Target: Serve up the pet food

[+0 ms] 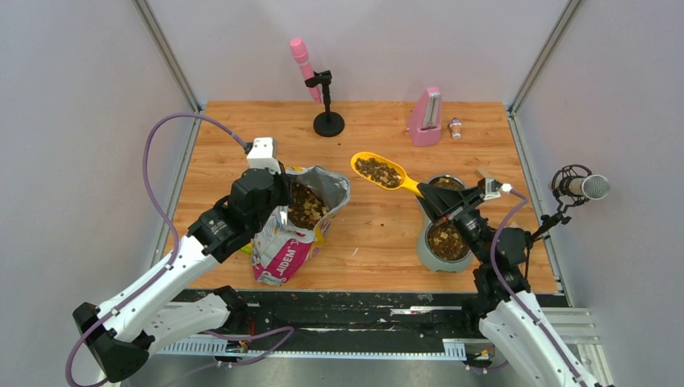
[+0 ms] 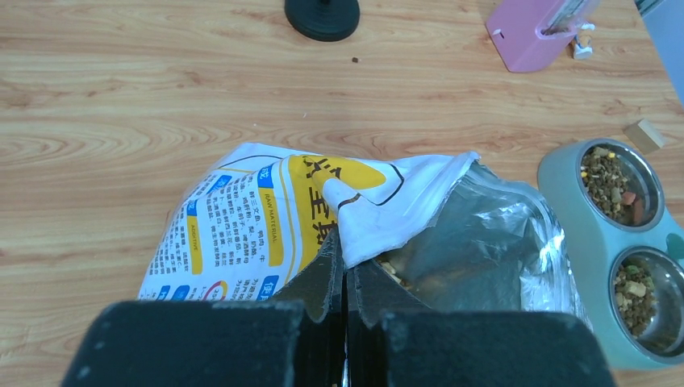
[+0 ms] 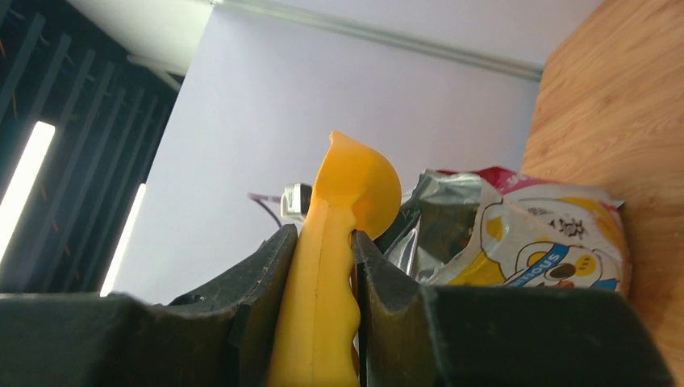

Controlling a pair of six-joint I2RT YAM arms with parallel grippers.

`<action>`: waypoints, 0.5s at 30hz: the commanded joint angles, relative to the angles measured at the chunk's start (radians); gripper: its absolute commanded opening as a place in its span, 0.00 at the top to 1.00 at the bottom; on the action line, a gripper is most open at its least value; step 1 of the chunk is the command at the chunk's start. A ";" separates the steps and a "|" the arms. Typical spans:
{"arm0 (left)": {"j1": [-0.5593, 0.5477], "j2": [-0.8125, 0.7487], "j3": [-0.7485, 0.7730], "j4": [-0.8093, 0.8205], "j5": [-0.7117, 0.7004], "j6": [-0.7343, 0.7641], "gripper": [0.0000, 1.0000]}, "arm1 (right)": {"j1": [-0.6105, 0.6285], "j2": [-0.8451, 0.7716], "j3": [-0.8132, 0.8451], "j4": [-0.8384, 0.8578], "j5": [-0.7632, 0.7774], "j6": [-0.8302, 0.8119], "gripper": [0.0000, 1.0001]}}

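my left gripper (image 2: 345,270) clamped on bag (image 2: 242,218) rim | right gripper (image 3: 323,238) clamped on scoop (image 1: 409,185) handle | I carry pet food (image 1: 377,171) level, tip only over bowl (image 1: 423,246)

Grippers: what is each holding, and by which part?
Right gripper clamps the yellow scoop by its handle, kibble in its bowl. Left gripper pinches the open top edge of the bag.

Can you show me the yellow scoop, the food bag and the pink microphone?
yellow scoop (image 1: 409,185): top view, on its handle.
food bag (image 1: 280,256): top view, on its pink printed front.
pink microphone (image 1: 300,53): top view, on its head.
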 commanded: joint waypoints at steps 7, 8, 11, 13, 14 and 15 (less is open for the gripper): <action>-0.004 -0.051 0.018 0.076 -0.007 -0.014 1.00 | -0.028 -0.261 0.065 -0.401 0.291 -0.089 1.00; -0.004 -0.052 0.018 0.076 -0.007 -0.014 1.00 | -0.027 -0.275 0.070 -0.410 0.304 -0.095 1.00; -0.004 -0.052 0.019 0.076 -0.007 -0.012 1.00 | -0.027 -0.308 0.102 -0.521 0.357 -0.118 1.00; -0.004 -0.052 0.019 0.076 -0.007 -0.013 1.00 | -0.026 -0.332 0.110 -0.575 0.389 -0.120 1.00; -0.005 -0.052 0.019 0.078 -0.008 -0.013 1.00 | -0.028 -0.342 0.109 -0.590 0.400 -0.117 1.00; -0.004 -0.053 0.018 0.077 -0.009 -0.012 1.00 | -0.027 -0.355 0.106 -0.602 0.408 -0.115 1.00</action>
